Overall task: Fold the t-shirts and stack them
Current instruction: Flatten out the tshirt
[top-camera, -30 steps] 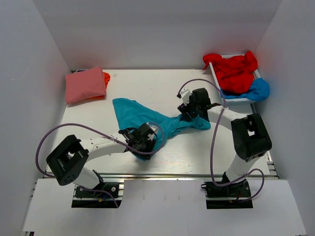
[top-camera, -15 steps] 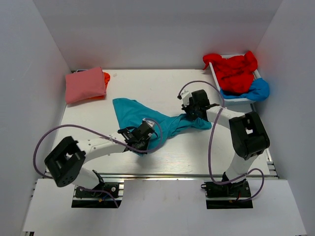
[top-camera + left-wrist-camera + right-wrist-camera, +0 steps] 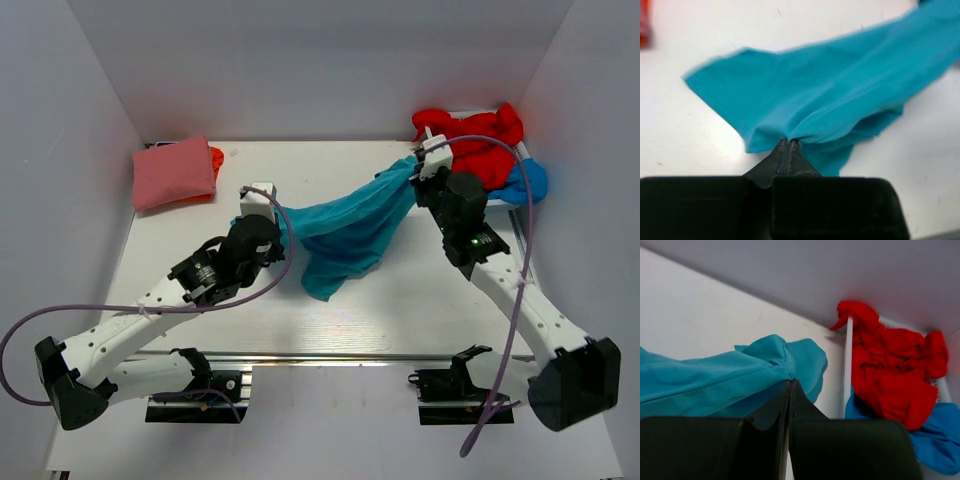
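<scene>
Far left, the pink t-shirt [image 3: 173, 172] lies folded over the orange t-shirt [image 3: 215, 157]. In the middle, the left gripper [image 3: 788, 142] and the right gripper [image 3: 790, 382] each pinch tight the teal t-shirt [image 3: 350, 225], which is lifted and not yet folded. Far right, the red t-shirt [image 3: 475, 145] and the blue t-shirt [image 3: 525, 182] wait crumpled.

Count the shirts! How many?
5. A teal cloth shirt hangs in the centre; a pink cloth shirt lies far left atop an orange cloth shirt; a red cloth shirt tops a bright blue cloth shirt in the far-right white tray. More may be hidden.
</scene>
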You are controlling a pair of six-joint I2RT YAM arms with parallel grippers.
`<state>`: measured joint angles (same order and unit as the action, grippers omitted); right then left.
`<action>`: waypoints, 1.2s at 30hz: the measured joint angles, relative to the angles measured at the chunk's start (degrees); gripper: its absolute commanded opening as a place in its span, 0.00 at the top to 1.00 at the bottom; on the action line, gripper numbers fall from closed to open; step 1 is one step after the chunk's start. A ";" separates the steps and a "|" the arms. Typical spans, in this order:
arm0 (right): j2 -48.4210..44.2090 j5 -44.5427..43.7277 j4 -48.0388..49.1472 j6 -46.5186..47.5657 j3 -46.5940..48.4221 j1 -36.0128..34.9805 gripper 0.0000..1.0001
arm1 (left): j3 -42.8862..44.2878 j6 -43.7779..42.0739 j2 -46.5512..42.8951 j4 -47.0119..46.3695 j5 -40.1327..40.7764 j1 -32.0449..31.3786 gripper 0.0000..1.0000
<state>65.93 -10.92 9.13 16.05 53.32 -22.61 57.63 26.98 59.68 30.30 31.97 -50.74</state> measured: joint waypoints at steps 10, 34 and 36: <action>-11.39 1.16 -1.29 2.54 2.91 -0.04 1.00 | 17.86 -13.75 -3.19 -3.41 9.51 0.00 1.00; -32.46 26.67 -12.76 6.16 29.38 -0.33 1.00 | 52.96 -29.16 -7.98 3.39 -26.14 0.15 1.00; -32.83 27.08 -12.98 6.29 29.40 -0.33 1.00 | 53.24 -29.14 -7.87 4.09 -26.86 0.15 1.00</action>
<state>33.10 16.16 -3.86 22.35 82.72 -22.94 110.87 -2.15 51.81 34.39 5.10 -50.59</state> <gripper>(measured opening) 0.008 0.022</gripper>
